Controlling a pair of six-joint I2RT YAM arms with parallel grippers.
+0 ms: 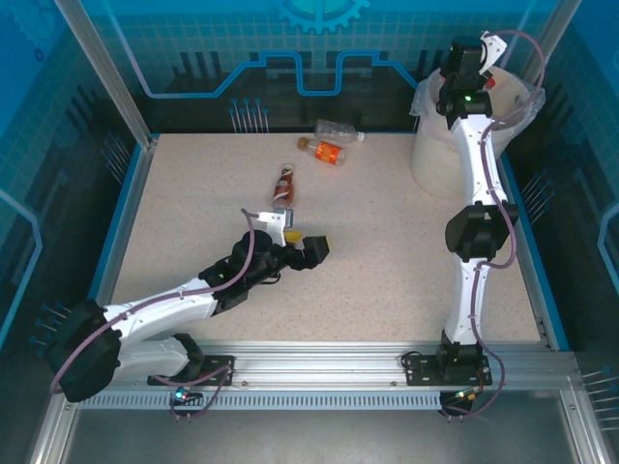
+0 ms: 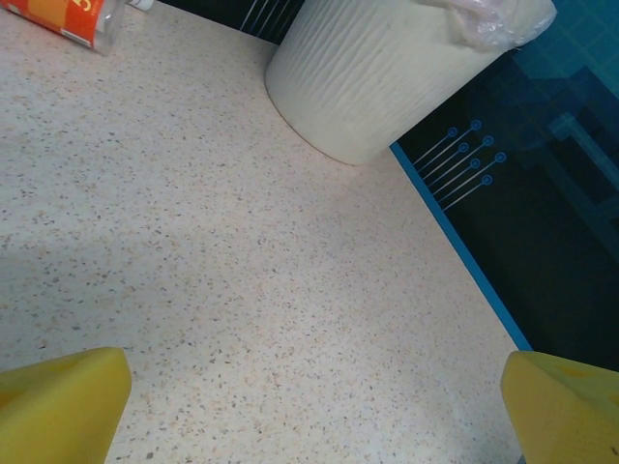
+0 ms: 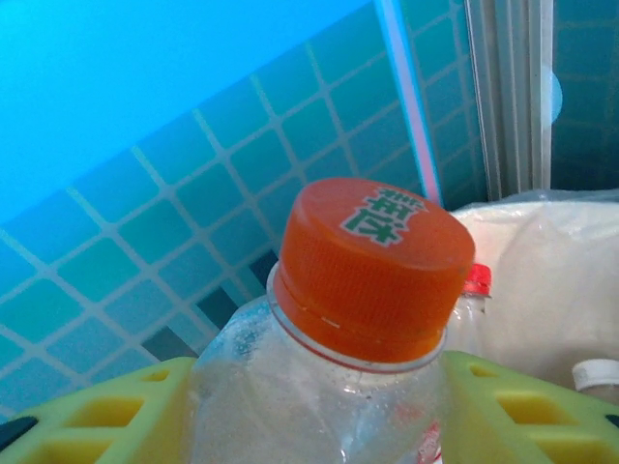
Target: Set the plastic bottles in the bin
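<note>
Plastic bottles (image 1: 324,151) lie loose on the speckled beige table (image 1: 387,251), walled in blue. Right gripper (image 3: 314,411) clasps an orange-capped bottle (image 3: 368,261) above the bin (image 1: 435,159); left gripper (image 2: 309,406) gapes empty.

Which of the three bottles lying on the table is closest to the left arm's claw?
The dark red bottle, lying just beyond the left gripper; the orange-labelled bottle and the clear bottle lie farther back.

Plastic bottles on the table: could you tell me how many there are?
3: clear pale-labelled bottle farthest back, orange-labelled bottle beside it, red-labelled bottle mid-table. Others may be hidden.
</note>
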